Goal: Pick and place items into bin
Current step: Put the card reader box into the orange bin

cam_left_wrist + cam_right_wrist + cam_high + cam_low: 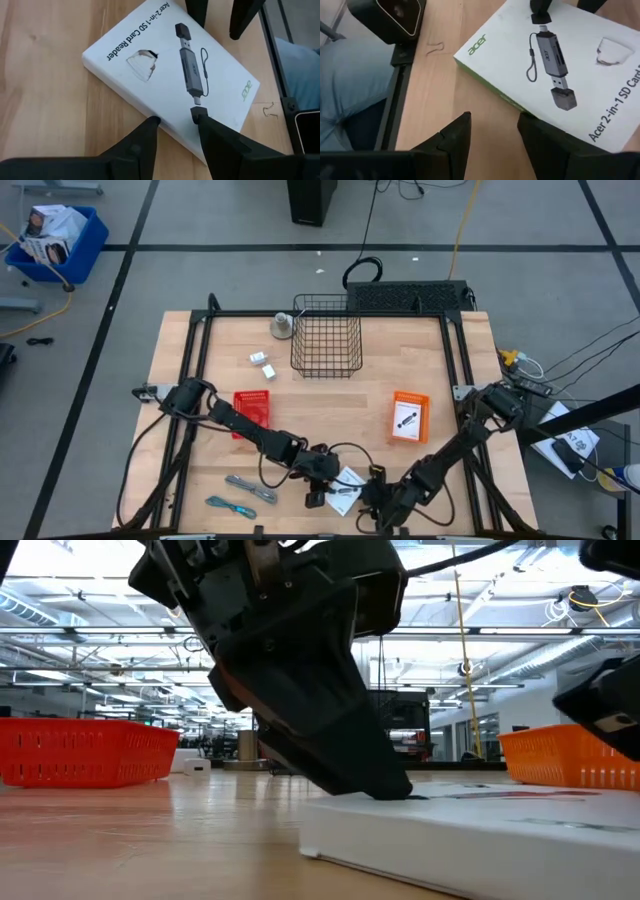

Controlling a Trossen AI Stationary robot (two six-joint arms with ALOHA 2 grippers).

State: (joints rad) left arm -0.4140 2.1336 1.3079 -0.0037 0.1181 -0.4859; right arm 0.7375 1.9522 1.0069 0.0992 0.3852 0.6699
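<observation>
We're down at the near edge of the table [200, 380], both arms bent low over a flat white card-reader packet [170, 80] lying face up. The left claw [177, 120] has its jaws parted, one fingertip over the packet's edge and the other further in, over the packet. The right claw [492, 120] stands parted too, one finger beside the opposite edge and the other over it, holding nothing. Further back we see the wire bin [327, 335], two tiny white blocks [262, 363], a red basket [252, 410], an orange basket [409, 417], a grey strip [250, 488] and the teal cord [230, 506].
</observation>
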